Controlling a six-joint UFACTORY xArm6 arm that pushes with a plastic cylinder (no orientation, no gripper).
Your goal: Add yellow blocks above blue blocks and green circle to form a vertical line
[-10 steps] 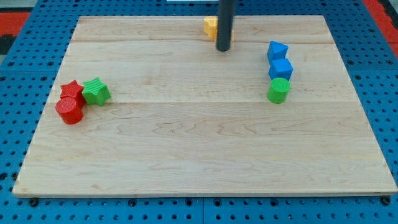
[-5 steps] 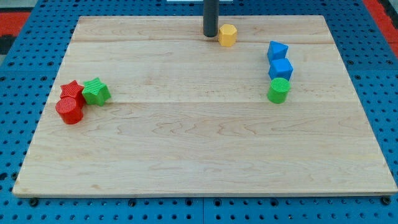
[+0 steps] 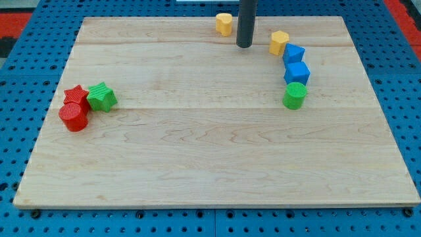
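Two blue blocks [image 3: 294, 53] [image 3: 297, 72] and a green circle [image 3: 295, 95] stand in a near-vertical line at the view's right. A yellow block [image 3: 279, 43] sits just up-left of the upper blue block, touching or nearly touching it. A second yellow block [image 3: 224, 24] lies near the board's top edge at centre. My tip [image 3: 244, 45] rests on the board between the two yellow blocks, apart from both, left of the nearer one.
A red star [image 3: 74, 94], a red cylinder [image 3: 74, 116] and a green star [image 3: 101, 97] cluster at the view's left. The wooden board [image 3: 210, 164] lies on a blue pegboard.
One yellow block has slid right, from beside the rod to the top of the blue blocks. My tip moved right. The second yellow block shows again near the top edge.
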